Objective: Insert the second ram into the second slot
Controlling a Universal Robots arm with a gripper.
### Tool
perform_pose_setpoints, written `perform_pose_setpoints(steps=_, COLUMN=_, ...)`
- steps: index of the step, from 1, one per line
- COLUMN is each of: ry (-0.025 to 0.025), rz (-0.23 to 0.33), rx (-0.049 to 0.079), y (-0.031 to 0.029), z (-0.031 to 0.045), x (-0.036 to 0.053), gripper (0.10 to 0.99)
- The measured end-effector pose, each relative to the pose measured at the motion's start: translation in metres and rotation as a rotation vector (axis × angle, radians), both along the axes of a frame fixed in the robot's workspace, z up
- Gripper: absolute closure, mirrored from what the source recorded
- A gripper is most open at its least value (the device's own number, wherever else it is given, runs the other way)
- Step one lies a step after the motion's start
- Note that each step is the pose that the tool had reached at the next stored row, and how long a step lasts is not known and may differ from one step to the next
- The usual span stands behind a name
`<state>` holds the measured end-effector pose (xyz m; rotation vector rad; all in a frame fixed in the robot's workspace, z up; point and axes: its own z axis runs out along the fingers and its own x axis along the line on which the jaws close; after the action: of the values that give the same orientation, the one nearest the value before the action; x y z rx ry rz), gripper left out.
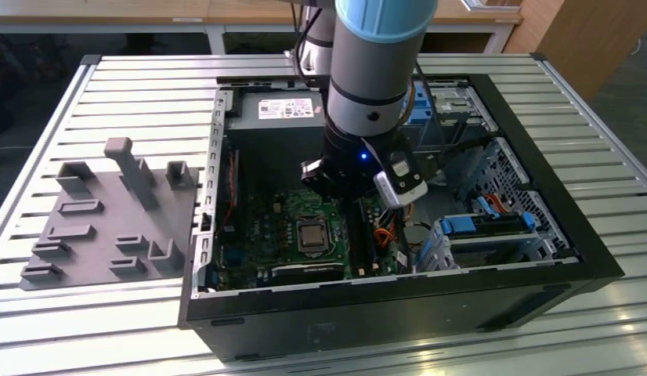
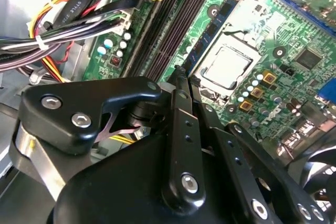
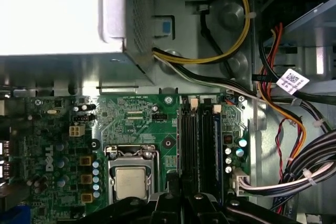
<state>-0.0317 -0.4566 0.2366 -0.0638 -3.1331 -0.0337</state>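
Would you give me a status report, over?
End effector over slots, beside CPU. Whether it holds the ram: cannot tell. Cables clear of slots.

Open black computer case (image 1: 407, 313) lying flat on a slatted metal worktop (image 1: 114, 86), green motherboard (image 1: 276, 227) and seated CPU exposed inside. Grey-and-light-blue robot arm (image 1: 370, 70) reaching down into the case over the motherboard, blue light glowing at the wrist. Bright-blue drive-bay clips (image 1: 491, 223) toward the exterior view's right. Grey fixture plate (image 1: 104, 219) with upright blocks just beside the case at the exterior view's left.
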Motion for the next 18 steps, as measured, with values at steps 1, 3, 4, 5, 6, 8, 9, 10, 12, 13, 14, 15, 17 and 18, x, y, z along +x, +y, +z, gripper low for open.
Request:
perform_pose_setpoints(steps=1, ry=0.0, rz=0.001, rx=0.0, y=0.0, z=-0.0006, x=0.0003, gripper=0.953)
perform_pose_setpoints(steps=3, ry=0.0, rz=0.005, rx=0.0, y=0.0, z=-0.0015, x=0.0004, gripper=0.953)
perform_pose_setpoints(steps=4, ry=0.0, rz=0.01, rx=0.0, y=-0.0001, z=-0.0019, x=0.0005, gripper=0.953)
perform_pose_setpoints(steps=5, ry=0.0, rz=0.016, rx=0.0, y=-0.0003, z=-0.0023, x=0.0005, gripper=0.953)
perform_pose_setpoints(steps=6, ry=0.0, rz=0.018, rx=0.0, y=-0.0004, z=-0.0026, x=0.0005, gripper=0.953)
perform_pose_setpoints(steps=8, ry=0.0, rz=0.019, rx=0.0, y=-0.0008, z=-0.0026, x=0.0005, gripper=0.953)
perform_pose_setpoints(steps=9, ry=0.0001, rz=0.018, rx=0.0, y=-0.0009, z=-0.0026, x=0.0005, gripper=0.953)
perform_pose_setpoints(steps=10, ry=0.0001, rz=0.018, rx=0.0, y=-0.0009, z=-0.0026, x=0.0005, gripper=0.953)
perform_pose_setpoints(steps=12, ry=0.0, rz=0.018, rx=0.0, y=-0.001, z=-0.0027, x=0.0005, gripper=0.953)
perform_pose_setpoints(steps=13, ry=0.0, rz=0.018, rx=0.0, y=-0.0011, z=-0.0026, x=0.0005, gripper=0.953)
perform_pose_setpoints(steps=14, ry=0.0, rz=0.018, rx=0.0, y=-0.0011, z=-0.0026, x=0.0005, gripper=0.953)
perform_pose_setpoints(steps=15, ry=0.0, rz=0.018, rx=0.0, y=-0.0011, z=-0.0027, x=0.0005, gripper=0.953)
perform_pose_setpoints(steps=17, ry=0.0, rz=0.019, rx=0.0, y=-0.0012, z=-0.0028, x=0.0005, gripper=0.953)
perform_pose_setpoints(steps=18, ry=-0.0001, rz=0.019, rx=0.0, y=-0.0017, z=-0.003, x=0.0005, gripper=0.953)
